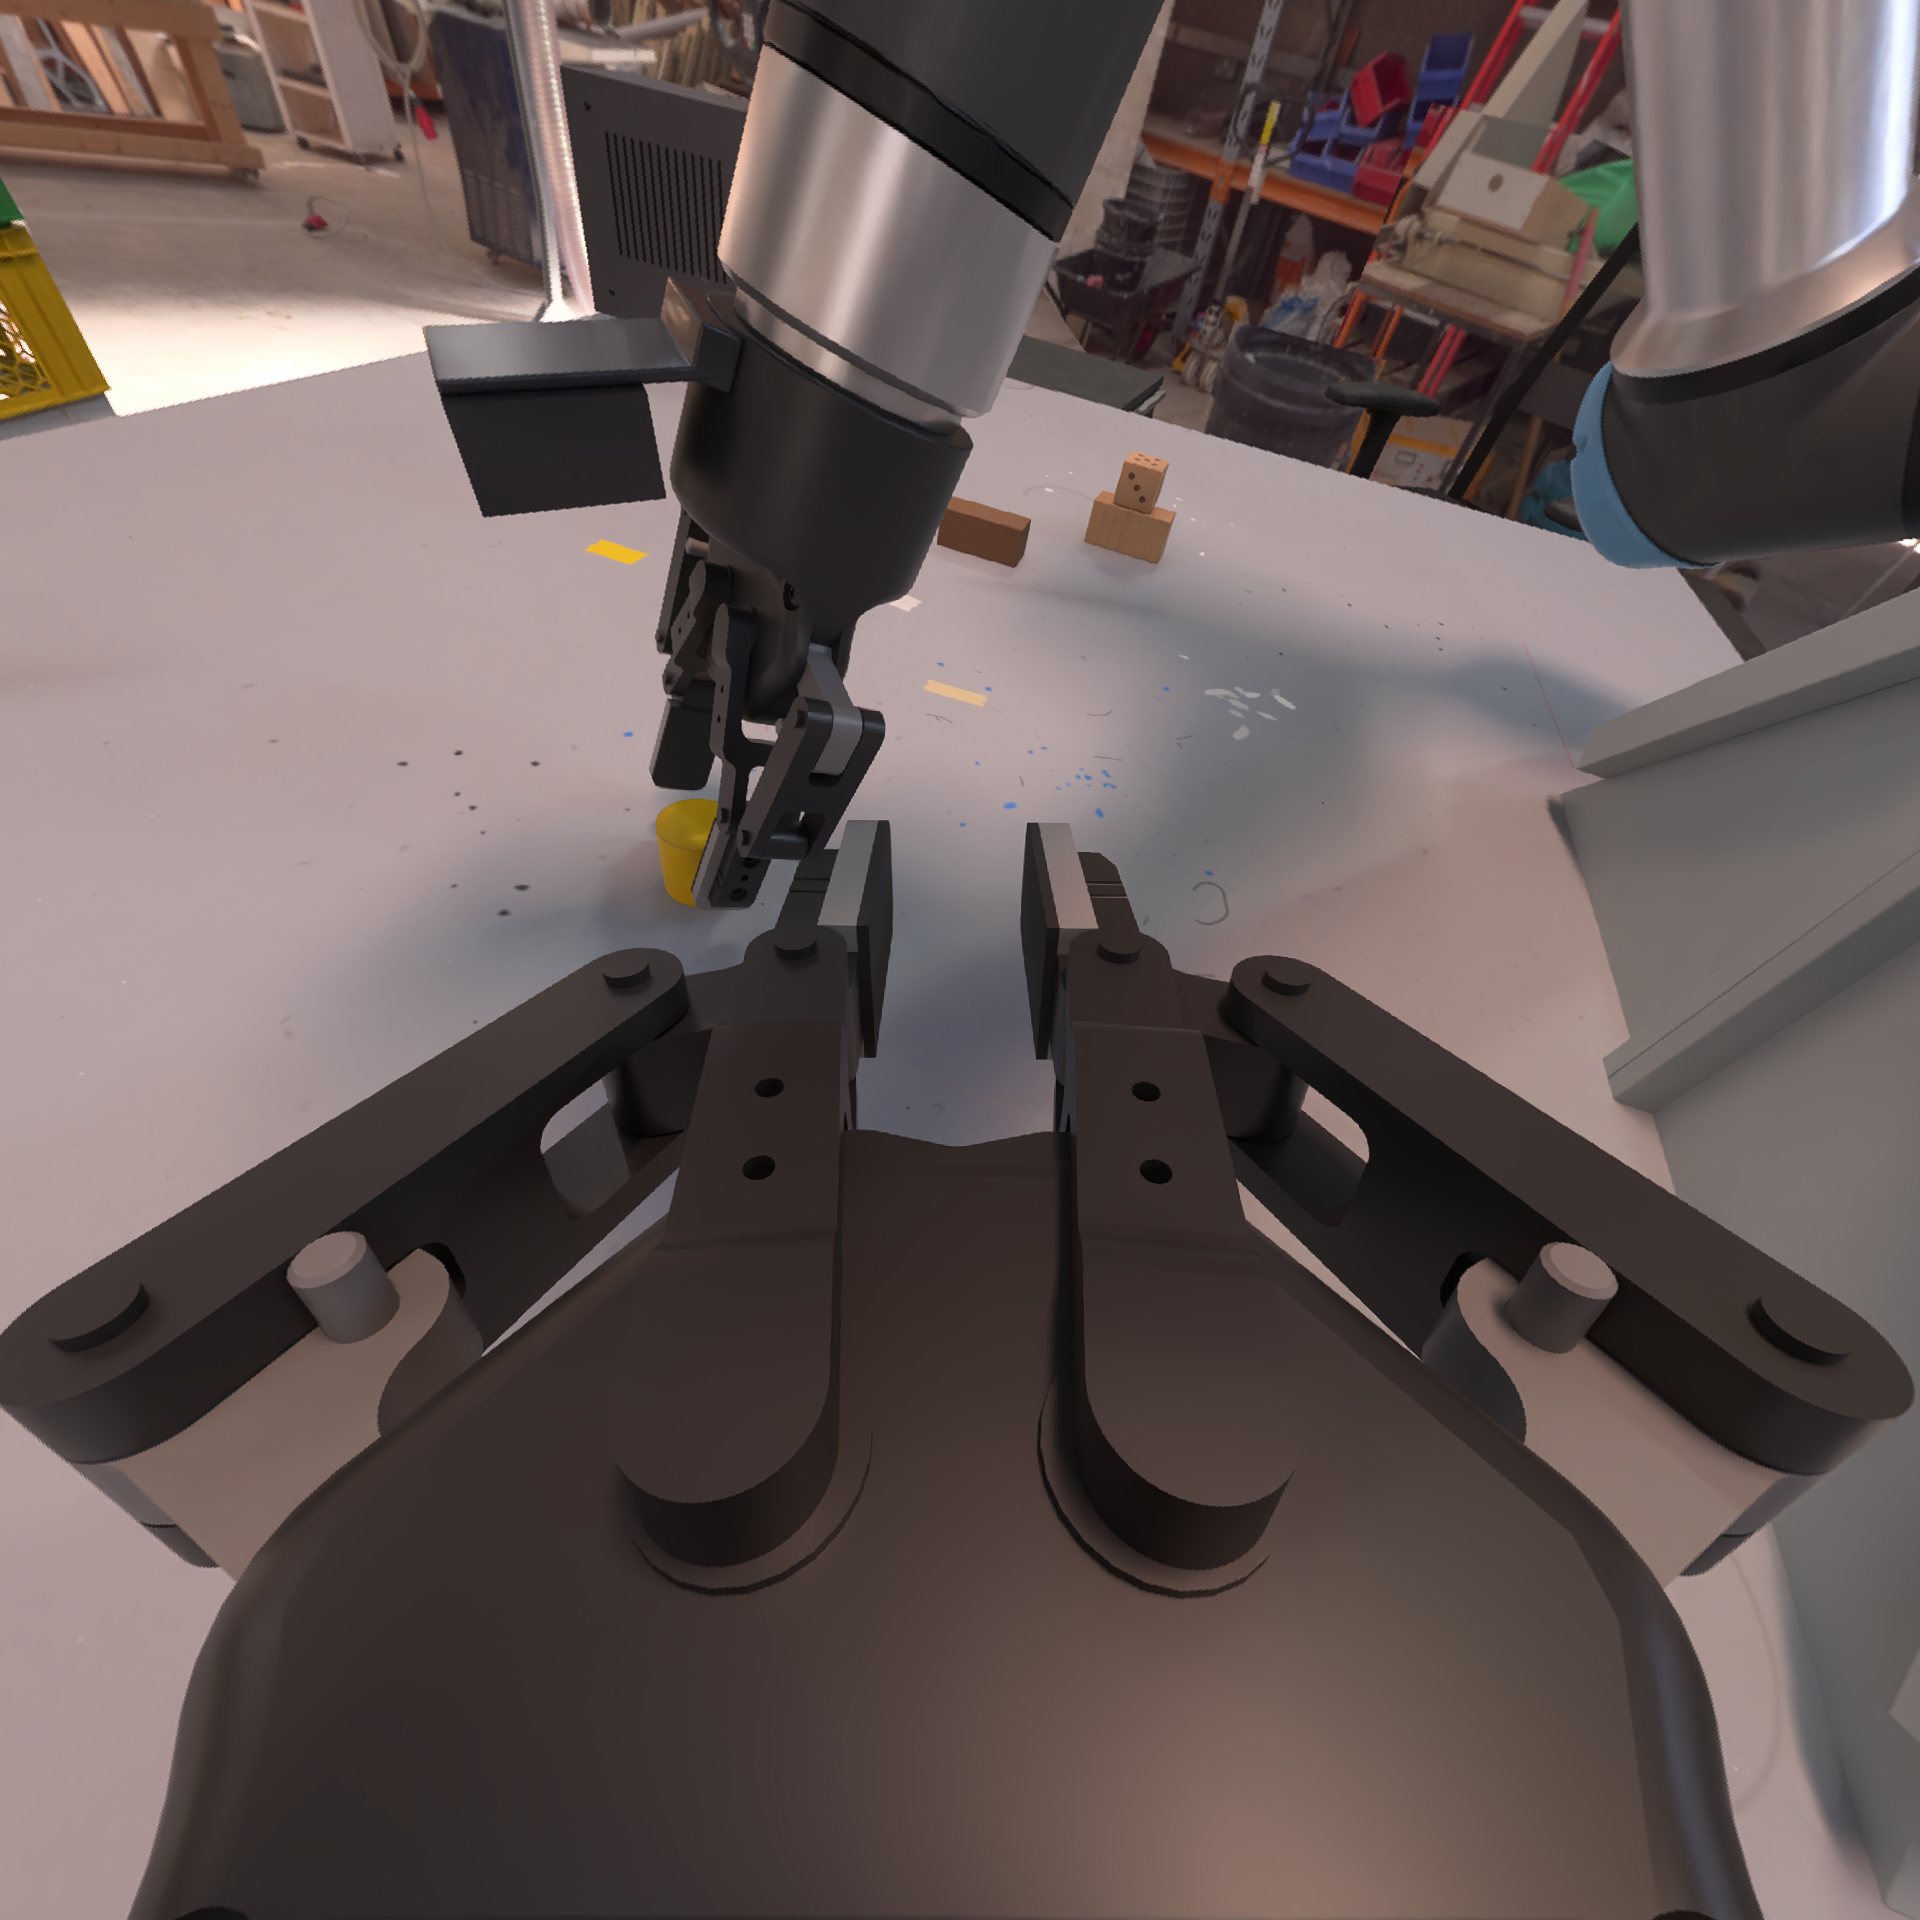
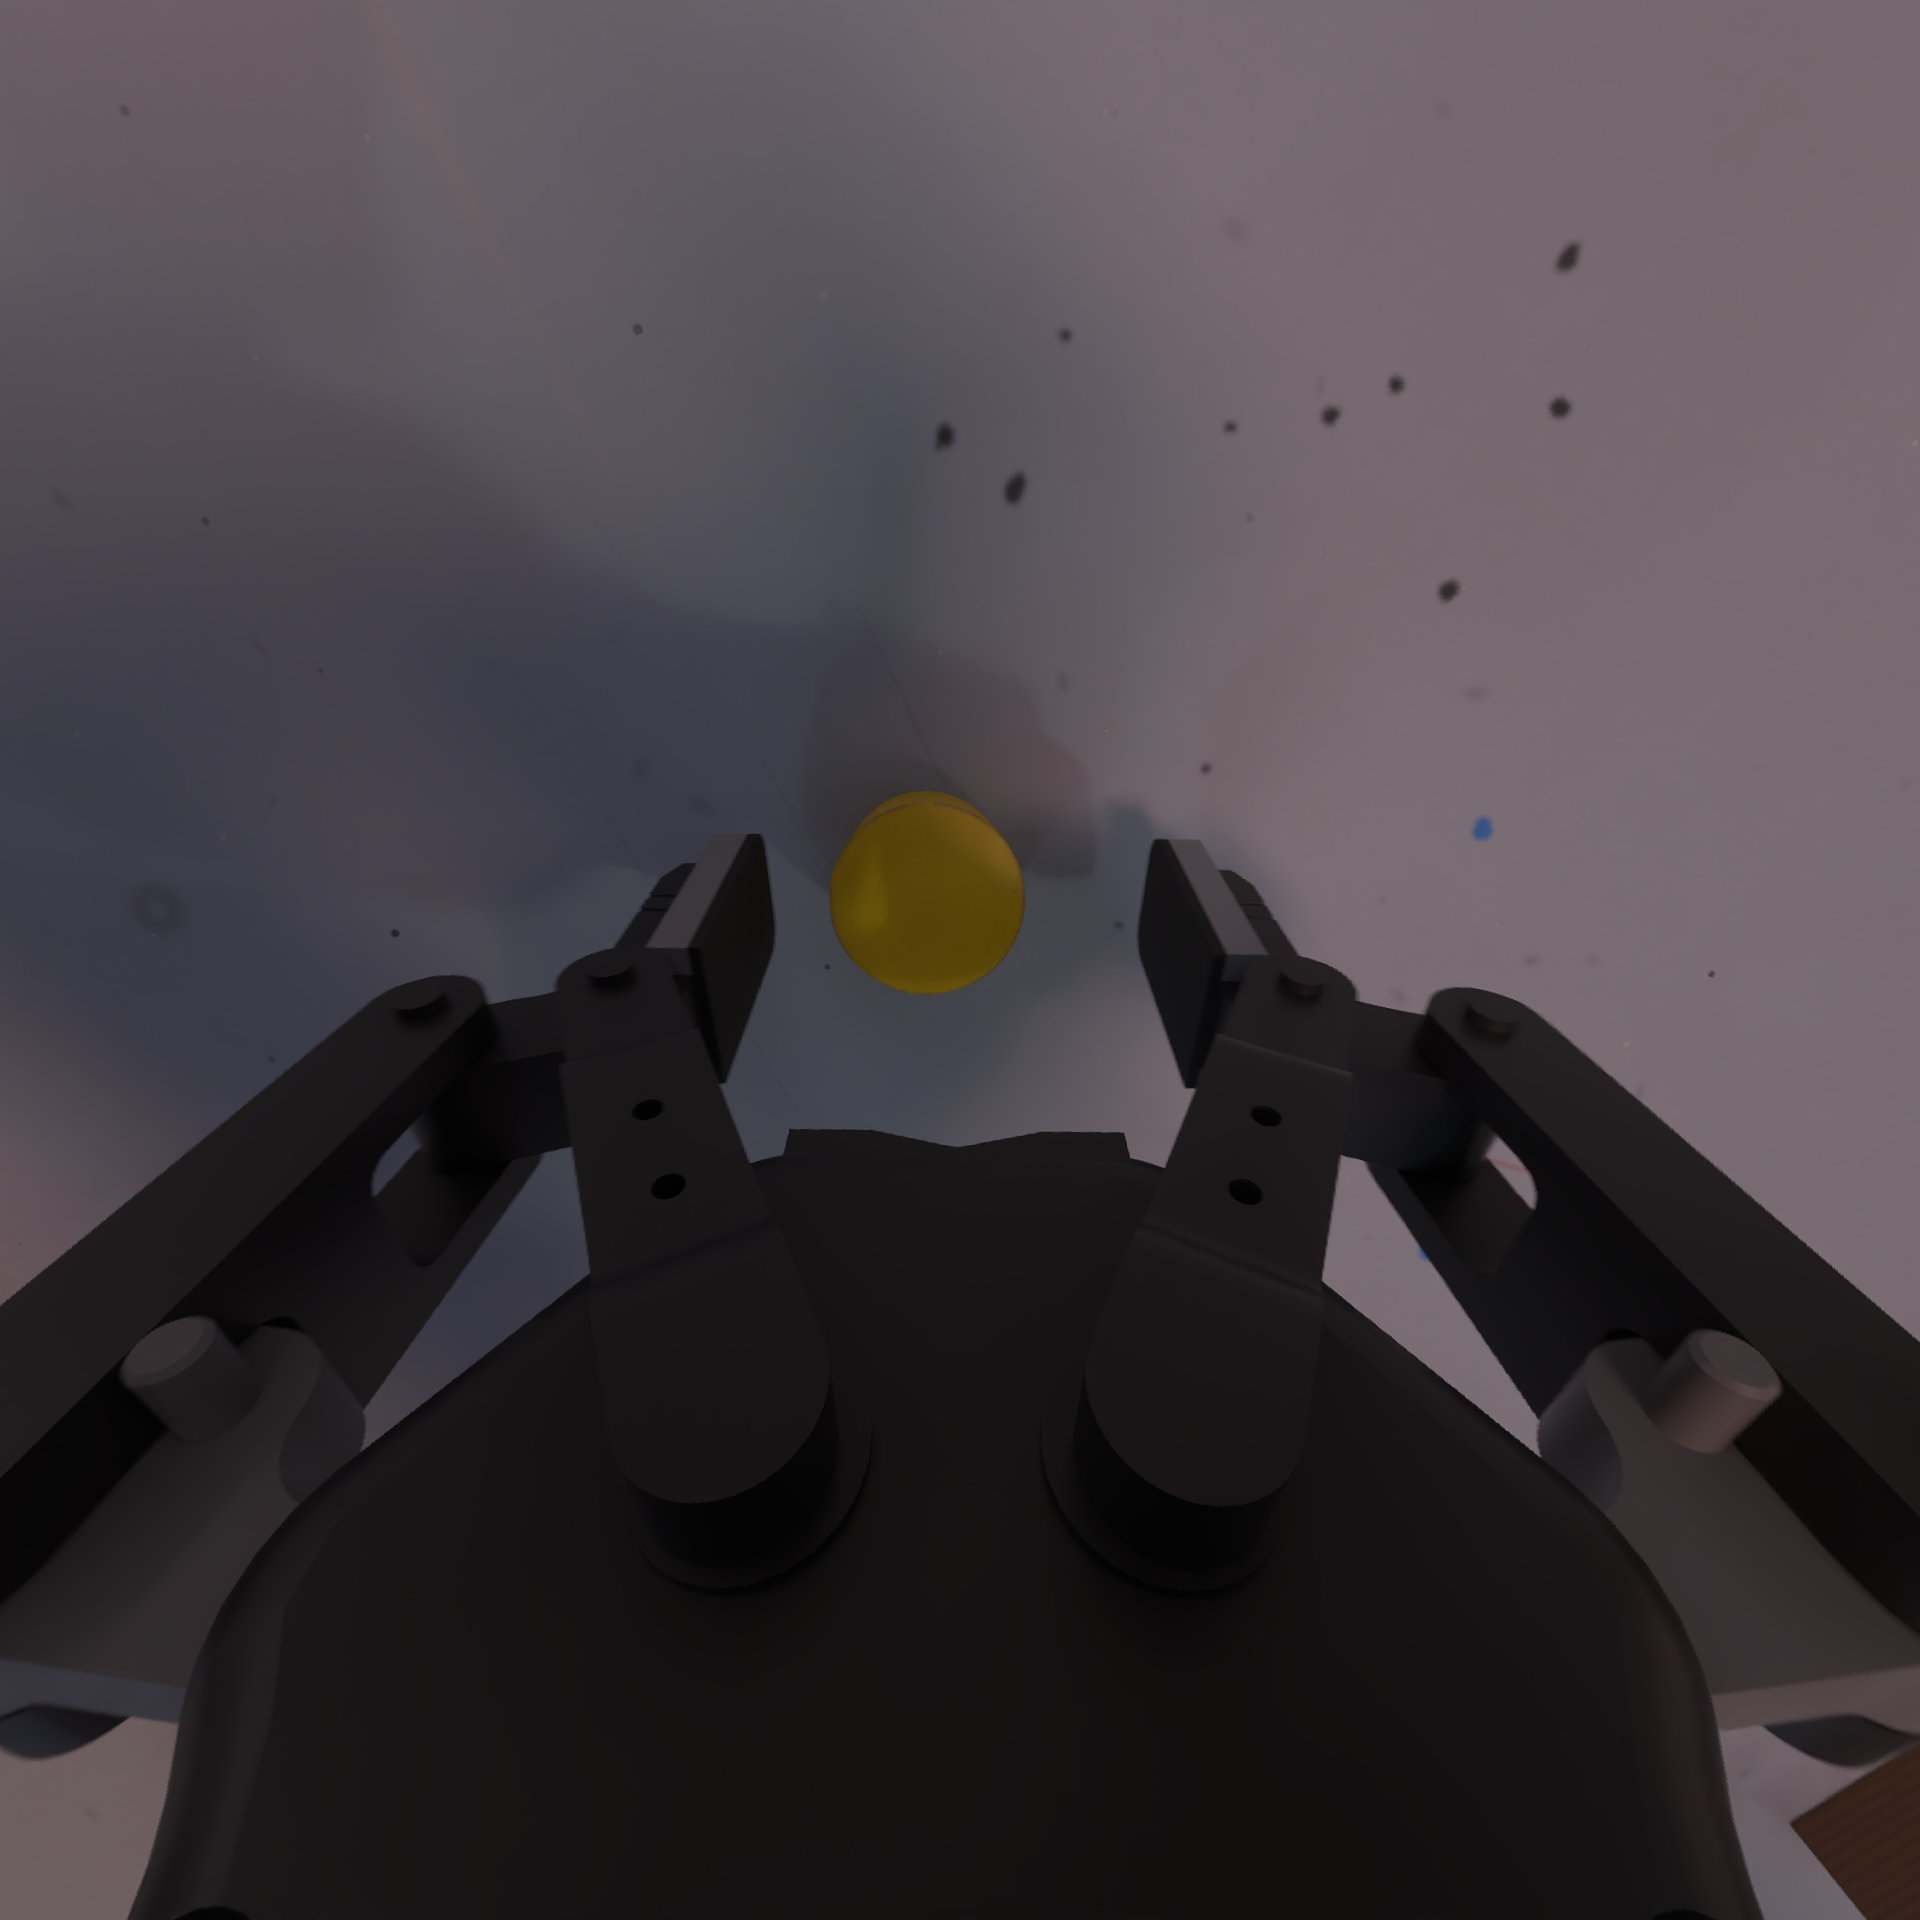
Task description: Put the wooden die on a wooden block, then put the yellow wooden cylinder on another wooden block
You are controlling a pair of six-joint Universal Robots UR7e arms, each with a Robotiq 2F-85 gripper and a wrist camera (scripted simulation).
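The wooden die (image 1: 1140,483) rests on a light wooden block (image 1: 1127,532) at the far side of the table. A darker brown wooden block (image 1: 982,530) lies just left of it, with nothing on it. The yellow cylinder (image 1: 684,852) stands upright on the table. My right gripper (image 1: 717,831) points down over it, open, with a finger on each side. In the right wrist view the cylinder (image 2: 925,894) sits between the spread fingers of the right gripper (image 2: 956,912), untouched. My left gripper (image 1: 956,914) is open and empty, just right of the cylinder.
A grey stepped structure (image 1: 1766,831) stands at the right edge of the white table (image 1: 312,675). The right arm's blue-ringed elbow (image 1: 1621,488) hangs at the upper right. A yellow crate (image 1: 31,312) is off the table at far left. A brown block corner (image 2: 1870,1834) shows at the lower right.
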